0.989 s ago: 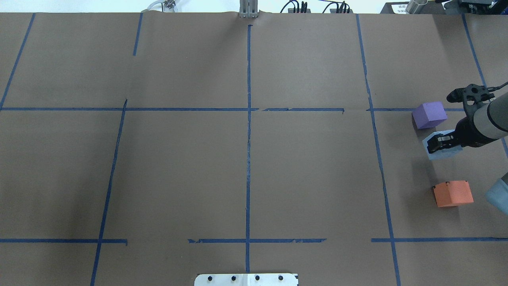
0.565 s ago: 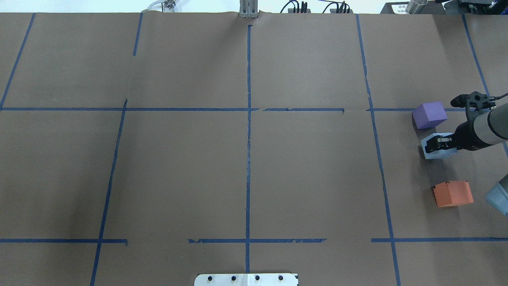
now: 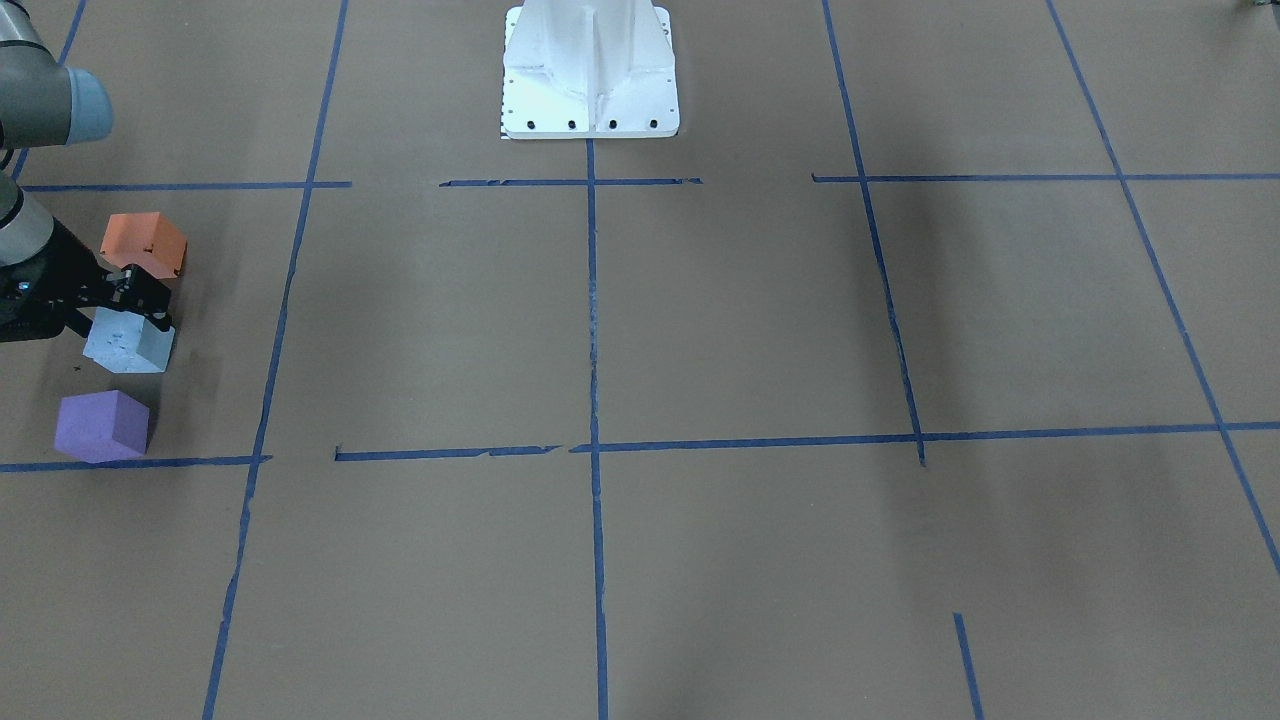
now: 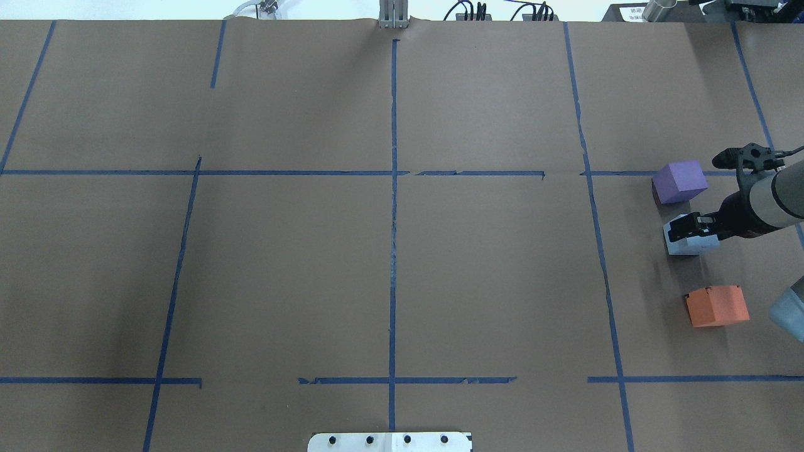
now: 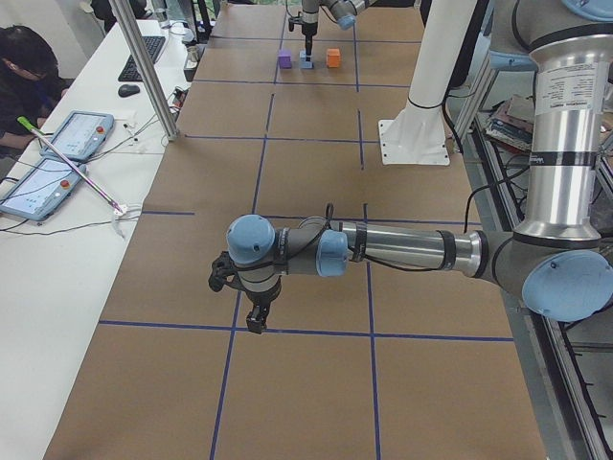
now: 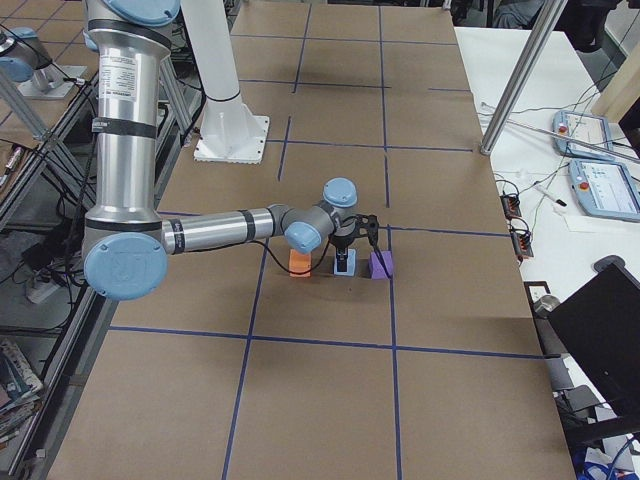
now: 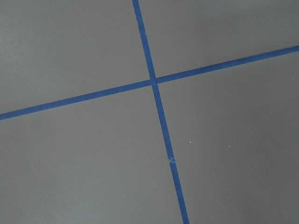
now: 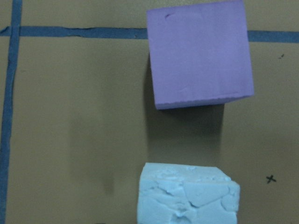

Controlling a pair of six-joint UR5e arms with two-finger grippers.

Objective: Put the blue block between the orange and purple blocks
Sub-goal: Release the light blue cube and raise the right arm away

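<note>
The light blue block [image 4: 688, 245] sits low between the purple block [image 4: 679, 181] and the orange block [image 4: 717, 306] at the table's right end. My right gripper [image 4: 684, 227] is open just above the blue block. In the front-facing view the blue block [image 3: 125, 342] lies between the orange block [image 3: 145, 243] and the purple block [image 3: 100, 425], under the right gripper [image 3: 140, 298]. The right wrist view shows the blue block [image 8: 187, 196] below the purple block [image 8: 200, 53]. My left gripper [image 5: 257, 324] hangs over bare paper; I cannot tell whether it is open or shut.
Brown paper with blue tape lines [image 4: 393, 220] covers the table. The white robot base [image 3: 590, 70] stands at the near middle edge. A side table with tablets [image 5: 57, 153] and a metal pole [image 5: 144, 67] stand on the operators' side.
My right gripper has lowered the blue block and shifted it slightly left between the purple and orange blocks. The purple and orange blocks have not moved.
</note>
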